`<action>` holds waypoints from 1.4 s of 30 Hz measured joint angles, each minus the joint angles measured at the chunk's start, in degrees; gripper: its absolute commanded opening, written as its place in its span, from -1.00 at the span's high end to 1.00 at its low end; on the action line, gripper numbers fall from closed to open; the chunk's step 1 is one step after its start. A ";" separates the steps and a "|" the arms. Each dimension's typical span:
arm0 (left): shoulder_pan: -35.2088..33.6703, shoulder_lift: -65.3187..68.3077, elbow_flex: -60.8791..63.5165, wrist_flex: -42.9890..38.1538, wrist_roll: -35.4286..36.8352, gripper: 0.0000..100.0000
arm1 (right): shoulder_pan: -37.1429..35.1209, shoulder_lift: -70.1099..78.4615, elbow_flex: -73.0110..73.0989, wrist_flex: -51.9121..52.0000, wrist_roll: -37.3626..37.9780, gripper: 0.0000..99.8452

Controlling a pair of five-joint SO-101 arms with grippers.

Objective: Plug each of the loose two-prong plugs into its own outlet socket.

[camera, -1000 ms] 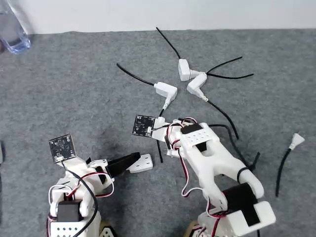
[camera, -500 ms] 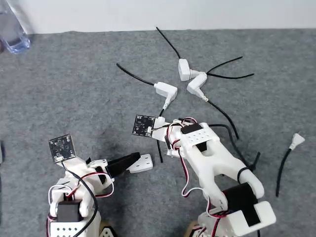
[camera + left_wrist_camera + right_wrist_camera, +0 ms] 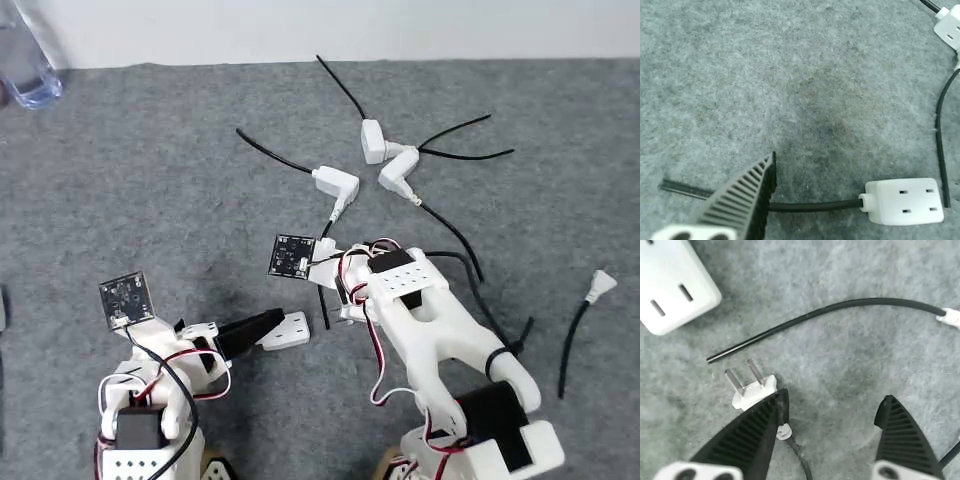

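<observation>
My right gripper (image 3: 835, 395) is open just above the grey carpet. A white two-prong plug (image 3: 757, 387) lies at the tip of one black finger (image 3: 752, 430), beside it rather than between the two, with its prongs towards a white outlet socket (image 3: 670, 285). In the high view that socket (image 3: 285, 332) lies between the arms, next to my left arm's black finger (image 3: 250, 328). The left wrist view has the socket (image 3: 902, 201) with its short black cord, and one finger (image 3: 747, 195) standing apart from it, holding nothing. Further back lie white outlet sockets with plugs (image 3: 337, 183) already in them, (image 3: 372, 140), (image 3: 398, 170).
Another white plug (image 3: 602, 286) on a black cord lies far right. Loose black cords (image 3: 455, 235) trail over the carpet behind my right arm (image 3: 405, 285). A clear bottle (image 3: 25, 60) stands at the back left by the white wall.
The right arm's rear part has shifted slightly towards the lower right. Its wrist, the left arm, the plugs and the sockets have stayed put.
</observation>
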 measured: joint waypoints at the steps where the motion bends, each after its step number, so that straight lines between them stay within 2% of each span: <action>1: 0.00 0.00 0.00 0.00 0.00 -0.30 | 0.00 -0.09 0.00 0.00 0.00 0.41; 21: 0.00 0.00 0.00 0.00 0.00 -0.30 | 1.93 -0.18 0.00 0.18 0.00 0.41; 30: 0.00 0.00 0.00 0.00 0.00 -0.30 | 6.15 -5.10 -1.32 0.70 0.00 0.41; 36: 0.00 0.00 0.00 0.00 0.00 -0.30 | 5.98 -14.42 -1.32 11.34 1.58 0.42; 42: 0.00 0.00 0.00 0.00 0.00 -0.30 | 5.01 -16.97 -1.32 27.60 14.42 0.42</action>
